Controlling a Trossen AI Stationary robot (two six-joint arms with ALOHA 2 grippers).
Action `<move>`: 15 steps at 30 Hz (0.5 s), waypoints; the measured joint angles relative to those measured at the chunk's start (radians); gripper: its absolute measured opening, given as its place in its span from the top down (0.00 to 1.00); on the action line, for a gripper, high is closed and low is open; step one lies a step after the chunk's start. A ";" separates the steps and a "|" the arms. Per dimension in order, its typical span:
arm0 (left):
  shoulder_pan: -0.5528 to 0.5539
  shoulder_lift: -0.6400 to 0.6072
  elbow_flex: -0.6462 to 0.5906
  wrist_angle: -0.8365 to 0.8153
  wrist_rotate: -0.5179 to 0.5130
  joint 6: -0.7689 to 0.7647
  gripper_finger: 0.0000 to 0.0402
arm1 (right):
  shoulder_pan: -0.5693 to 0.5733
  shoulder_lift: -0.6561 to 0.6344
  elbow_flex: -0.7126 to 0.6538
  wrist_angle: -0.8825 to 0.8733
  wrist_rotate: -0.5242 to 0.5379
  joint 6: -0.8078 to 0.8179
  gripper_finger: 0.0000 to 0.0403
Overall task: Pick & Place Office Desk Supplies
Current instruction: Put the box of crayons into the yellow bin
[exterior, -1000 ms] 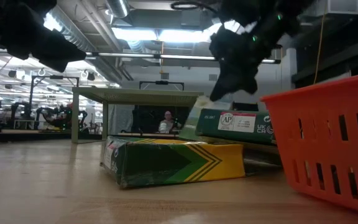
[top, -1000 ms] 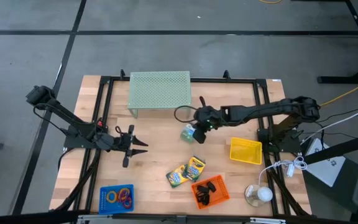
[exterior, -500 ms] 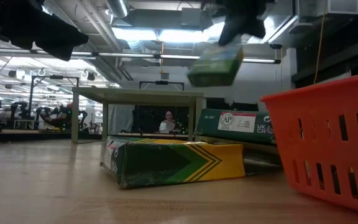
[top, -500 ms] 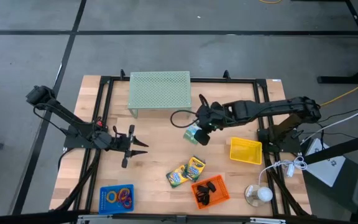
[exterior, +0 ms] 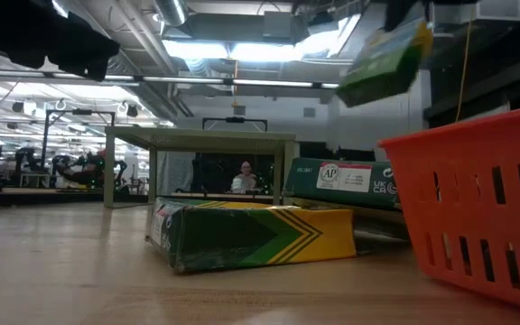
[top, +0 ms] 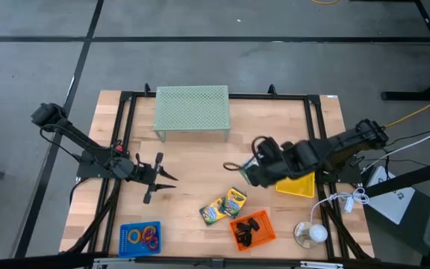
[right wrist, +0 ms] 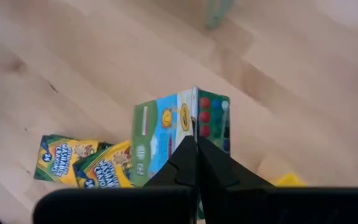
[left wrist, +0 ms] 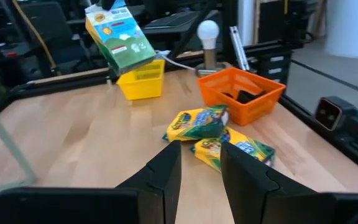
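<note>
The right gripper (right wrist: 196, 163), jaws clamped on a green crayon box (right wrist: 180, 134), hangs above the tabletop (top: 192, 168) near the yellow bin (top: 295, 182), while the left gripper (left wrist: 199, 163) waits, apparently part-open.

Green-yellow crayon boxes (top: 224, 207); orange basket (top: 252, 229); yellow bin (top: 295, 181); pale green riser (top: 192, 107).

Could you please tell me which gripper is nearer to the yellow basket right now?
The right gripper, shut on a crayon box, hangs just beside the yellow basket. The left gripper waits far across the table.

You see even overhead light, soft shadows on table (top: 192, 172). Ceiling lights (exterior: 215, 47) glare in low view. Lifted crayon box (exterior: 385, 65) blurred; right wrist view soft.
</note>
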 joint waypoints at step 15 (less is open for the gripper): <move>0.000 0.000 0.000 0.003 0.118 0.078 0.73 | 0.217 -0.002 0.000 -0.233 0.008 0.636 1.00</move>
